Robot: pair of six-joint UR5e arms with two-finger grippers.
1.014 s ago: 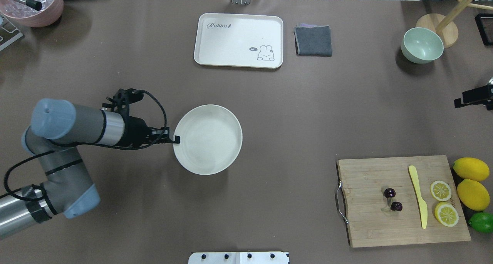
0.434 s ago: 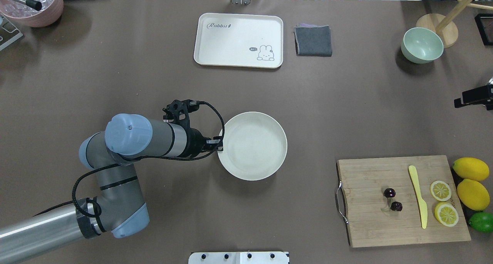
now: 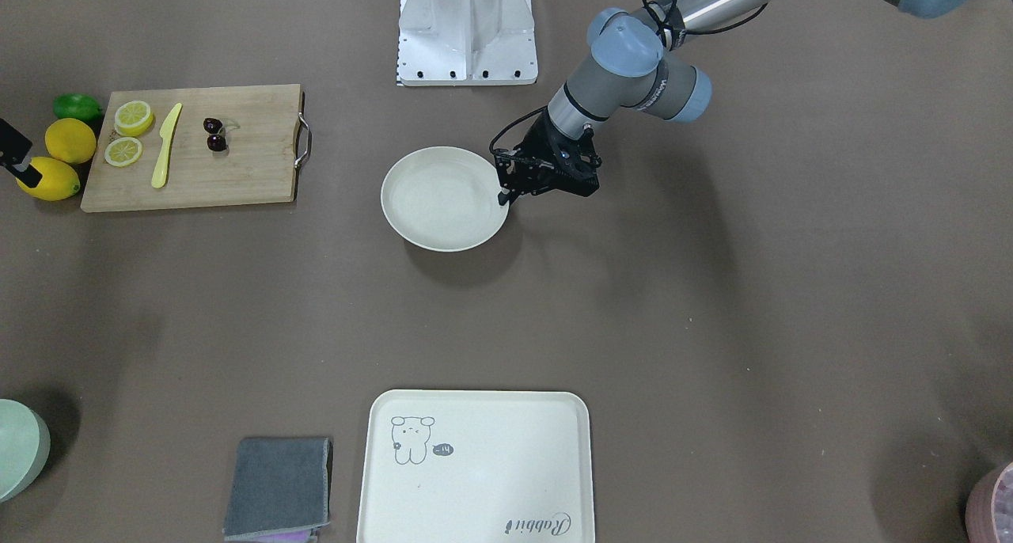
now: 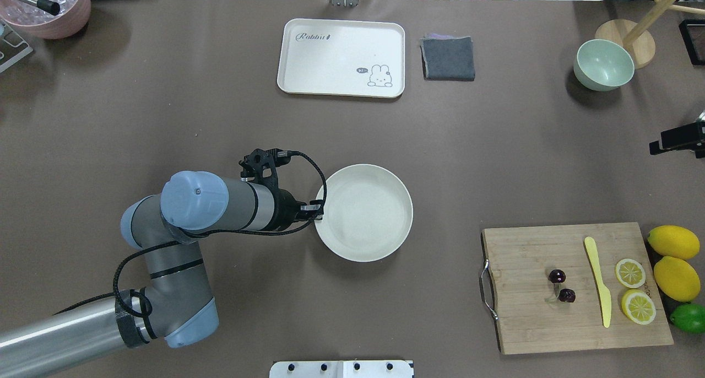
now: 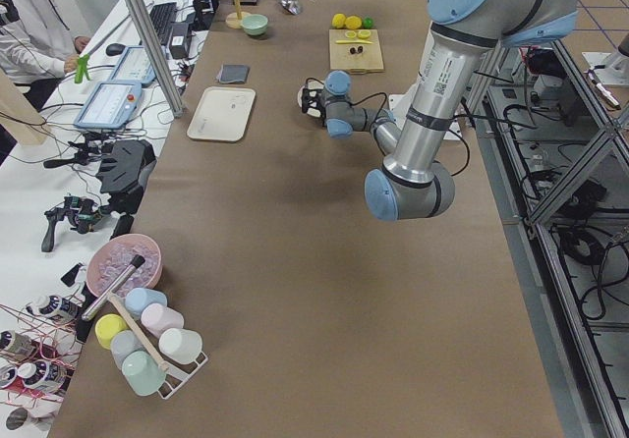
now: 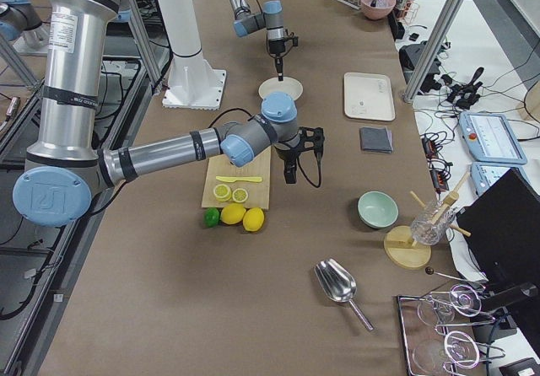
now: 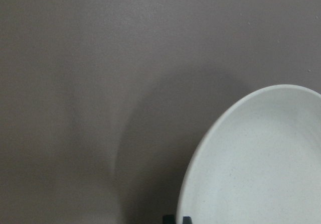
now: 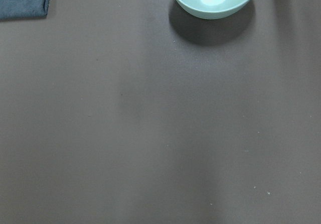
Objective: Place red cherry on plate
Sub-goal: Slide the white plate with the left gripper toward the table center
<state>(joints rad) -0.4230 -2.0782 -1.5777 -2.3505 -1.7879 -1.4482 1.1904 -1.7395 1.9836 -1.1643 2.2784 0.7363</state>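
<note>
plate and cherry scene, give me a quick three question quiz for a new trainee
1. True or false: the red cherry already lies on the plate.
2. What is the left gripper shut on? A) the plate's rim B) the red cherry C) nothing
3. Fill in: the red cherry rests on the wooden ____.
Key: 1 false; 2 A; 3 cutting board.
</note>
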